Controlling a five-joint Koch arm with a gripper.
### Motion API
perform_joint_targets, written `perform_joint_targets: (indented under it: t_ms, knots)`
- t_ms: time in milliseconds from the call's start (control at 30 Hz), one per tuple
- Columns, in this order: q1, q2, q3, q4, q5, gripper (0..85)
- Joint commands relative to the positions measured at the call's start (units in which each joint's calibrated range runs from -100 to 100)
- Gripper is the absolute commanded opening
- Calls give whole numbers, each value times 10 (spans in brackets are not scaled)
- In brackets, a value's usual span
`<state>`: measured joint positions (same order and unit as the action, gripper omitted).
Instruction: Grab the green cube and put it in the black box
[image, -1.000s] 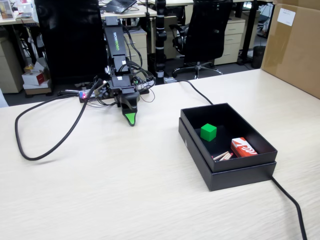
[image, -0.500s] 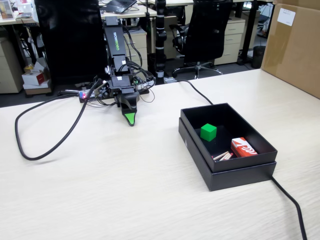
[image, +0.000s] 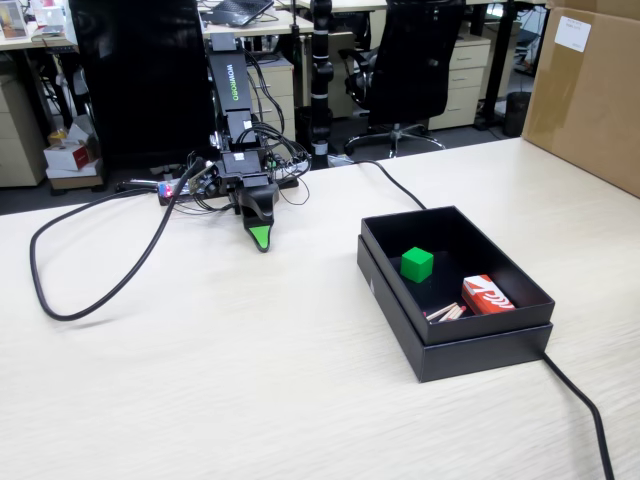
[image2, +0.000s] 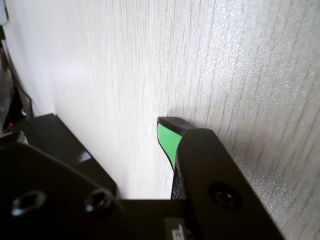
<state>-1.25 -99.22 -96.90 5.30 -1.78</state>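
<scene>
The green cube (image: 417, 264) sits inside the black box (image: 455, 330), towards its back left part, in the fixed view. The box stands on the table to the right of the arm. My gripper (image: 261, 240) is well to the left of the box, apart from it, folded down with its green tip on the tabletop. In the wrist view the gripper (image2: 172, 137) has its green-faced jaw and black jaw lying against each other with nothing between them, and a side of the black box (image2: 60, 142) shows at the left.
A red and white packet (image: 487, 295) and some thin sticks (image: 446, 312) also lie in the box. A large brown carton (image: 590, 90) stands at the back right. Black cables loop at the left (image: 60, 270) and run off the front right (image: 585, 410).
</scene>
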Motion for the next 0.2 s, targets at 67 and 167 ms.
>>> perform_joint_targets:
  t_ms: [67, 167]
  knots:
    - [0, 1, -6, -23, -1, 501]
    - [0, 1, -6, -23, -1, 501]
